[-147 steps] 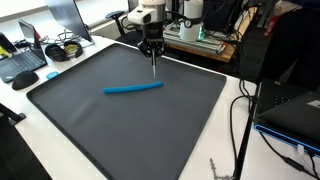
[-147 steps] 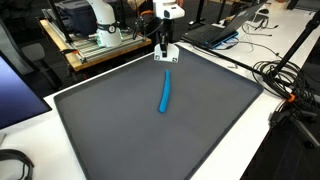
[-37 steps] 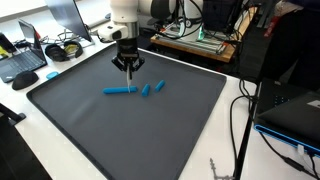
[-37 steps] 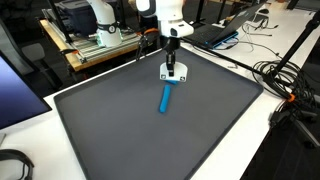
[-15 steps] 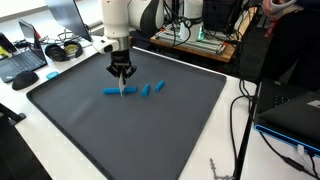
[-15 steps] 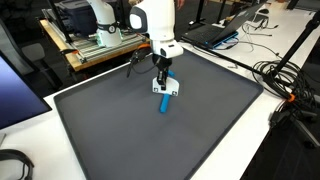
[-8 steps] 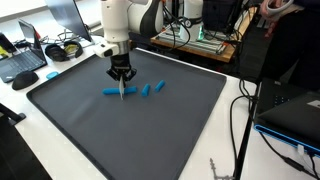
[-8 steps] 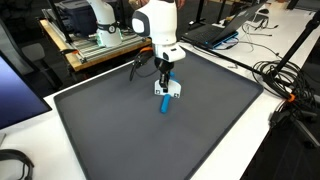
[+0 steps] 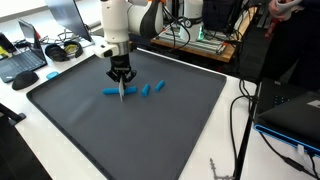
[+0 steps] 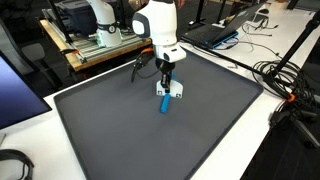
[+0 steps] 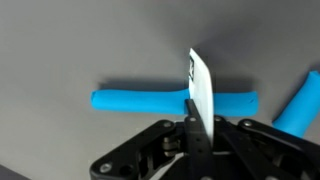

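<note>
Blue clay roll is lying crosswise just beneath the claw, which is clamping a white blade across it.

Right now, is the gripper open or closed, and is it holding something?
Gripper: closed, holding a white blade whose edge points down at the blue roll.

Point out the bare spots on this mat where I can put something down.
In an exterior view, the grey mat is bare across its whole near half, from the long blue roll to the front edge. It is also bare between the two cut pieces and the white table. Crowded: the strip where the gripper holds the white blade on the roll.
</note>
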Action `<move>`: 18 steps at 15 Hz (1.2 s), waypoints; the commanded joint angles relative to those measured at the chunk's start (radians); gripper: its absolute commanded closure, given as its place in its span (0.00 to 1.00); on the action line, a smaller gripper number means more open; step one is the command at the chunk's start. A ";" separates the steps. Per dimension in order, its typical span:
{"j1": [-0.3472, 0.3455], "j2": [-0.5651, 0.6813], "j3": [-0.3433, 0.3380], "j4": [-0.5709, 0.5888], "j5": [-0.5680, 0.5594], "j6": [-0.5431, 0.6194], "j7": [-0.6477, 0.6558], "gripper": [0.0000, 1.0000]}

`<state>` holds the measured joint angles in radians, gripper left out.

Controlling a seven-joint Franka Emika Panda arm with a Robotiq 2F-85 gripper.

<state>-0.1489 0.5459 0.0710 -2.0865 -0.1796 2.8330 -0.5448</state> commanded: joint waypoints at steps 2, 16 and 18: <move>-0.008 0.042 0.036 0.024 -0.004 0.072 0.004 0.99; -0.011 -0.047 0.058 0.031 -0.015 0.001 -0.008 0.99; -0.014 -0.071 0.044 0.023 -0.013 -0.037 -0.008 0.99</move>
<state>-0.1481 0.5311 0.1241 -2.0385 -0.1805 2.8580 -0.5458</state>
